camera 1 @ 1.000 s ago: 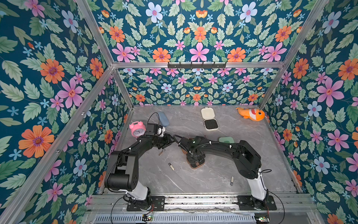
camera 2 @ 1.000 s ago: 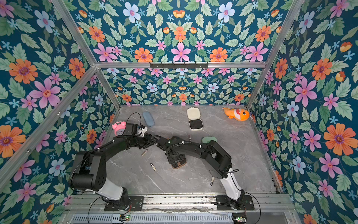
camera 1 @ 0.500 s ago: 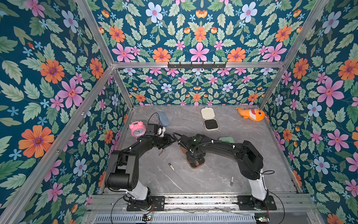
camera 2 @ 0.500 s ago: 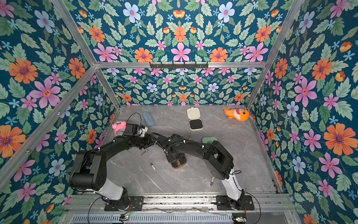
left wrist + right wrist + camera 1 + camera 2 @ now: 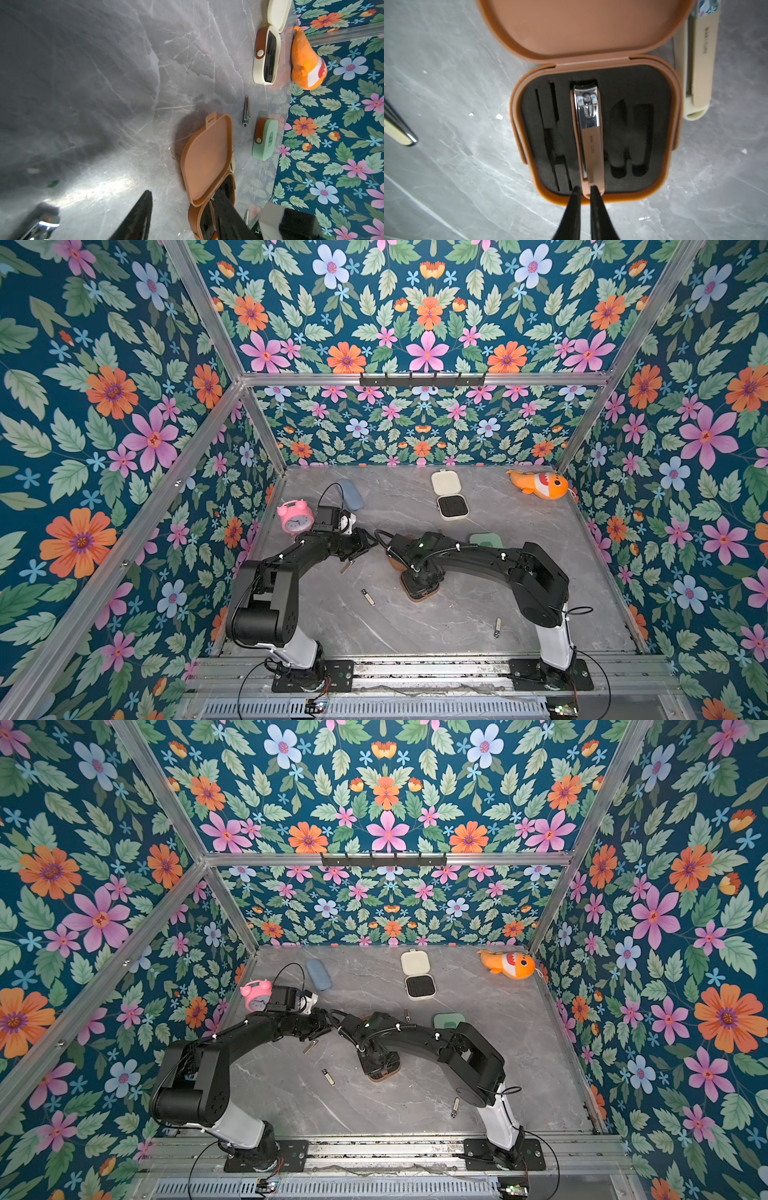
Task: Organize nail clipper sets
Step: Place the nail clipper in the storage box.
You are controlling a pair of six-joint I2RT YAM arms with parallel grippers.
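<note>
Right wrist view: the right gripper [image 5: 585,188], nearly closed, is pressing, maybe pinching, the brown clipper [image 5: 588,133] in the brown case [image 5: 623,198], which in a top view is lying seven o'clock from the cream case [image 5: 445,483]. The left gripper [image 5: 184,193], fingers apart, is hovering clear of the brown case. Rising while pinching risks dragging the clipper out.

The right gripper [image 5: 585,188] drew its jaws from partly apart to nearly touching at the tail of the brown clipper [image 5: 590,141] in the brown case [image 5: 673,124], perhaps pinching it.
</note>
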